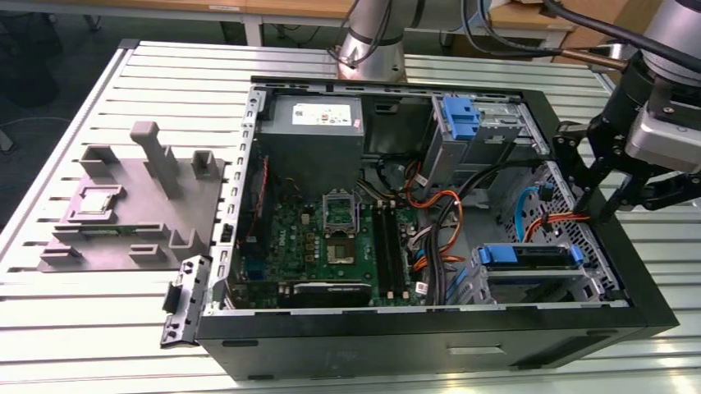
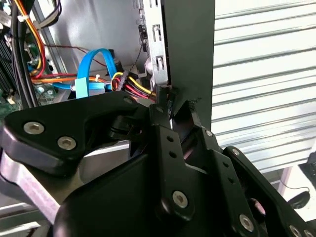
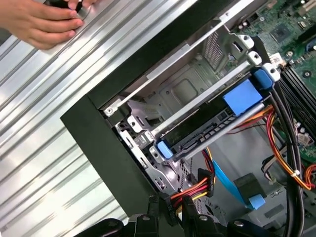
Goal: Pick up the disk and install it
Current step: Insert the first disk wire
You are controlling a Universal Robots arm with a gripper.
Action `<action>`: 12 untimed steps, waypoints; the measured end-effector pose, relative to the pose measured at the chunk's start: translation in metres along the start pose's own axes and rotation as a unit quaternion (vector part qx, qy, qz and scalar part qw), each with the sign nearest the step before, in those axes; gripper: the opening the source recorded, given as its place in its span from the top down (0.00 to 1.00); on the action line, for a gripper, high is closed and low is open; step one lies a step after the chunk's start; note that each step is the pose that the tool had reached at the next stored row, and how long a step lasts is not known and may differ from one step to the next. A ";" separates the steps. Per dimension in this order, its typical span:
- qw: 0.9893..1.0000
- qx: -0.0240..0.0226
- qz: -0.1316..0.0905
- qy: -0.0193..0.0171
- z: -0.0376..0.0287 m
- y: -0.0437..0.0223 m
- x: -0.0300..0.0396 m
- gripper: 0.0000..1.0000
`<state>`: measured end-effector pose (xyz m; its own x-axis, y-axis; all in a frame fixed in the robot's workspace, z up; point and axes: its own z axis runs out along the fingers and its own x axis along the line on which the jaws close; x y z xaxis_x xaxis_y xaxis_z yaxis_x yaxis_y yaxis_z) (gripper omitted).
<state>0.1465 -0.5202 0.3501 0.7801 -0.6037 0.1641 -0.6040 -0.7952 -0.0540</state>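
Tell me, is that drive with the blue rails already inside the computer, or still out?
Inside. The disk sits in a metal bay at the case's corner, its blue rails within the frame in the first wrist view; the end effector holds nothing.

One open computer case (image 1: pixel 428 336) lies on one slatted counter (image 1: pixel 110 328). Inside sit one green circuit board (image 1: pixel 318 238), one grey power box (image 1: pixel 312 127), and two blue-railed drive carriers (image 1: pixel 528 256) (image 1: pixel 462 119). One grey plastic fixture (image 1: pixel 126 205) stands beside the case. One hand (image 3: pixel 42 22) rests on the counter.

Ribbed aluminium counter (image 1: pixel 460 61) with long slots. Beyond the counter's far edge, grey floor (image 1: pixel 77 37) and a wooden-topped table (image 1: pixel 274 8) on white legs. Even, bright light.
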 end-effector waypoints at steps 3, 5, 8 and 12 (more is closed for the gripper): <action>1.000 0.000 -0.006 0.002 -0.0001 0.0003 -0.0002 0.67; 1.000 0.000 -0.007 0.002 -0.0001 0.0004 -0.0003 0.67; 1.000 0.000 -0.008 0.002 0.0000 0.0004 -0.0003 0.69; 1.000 0.000 -0.008 0.002 0.0000 0.0004 -0.0003 0.76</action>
<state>0.1460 -0.5203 0.3501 0.7897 -0.5899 0.1688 -0.5905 -0.8054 -0.0520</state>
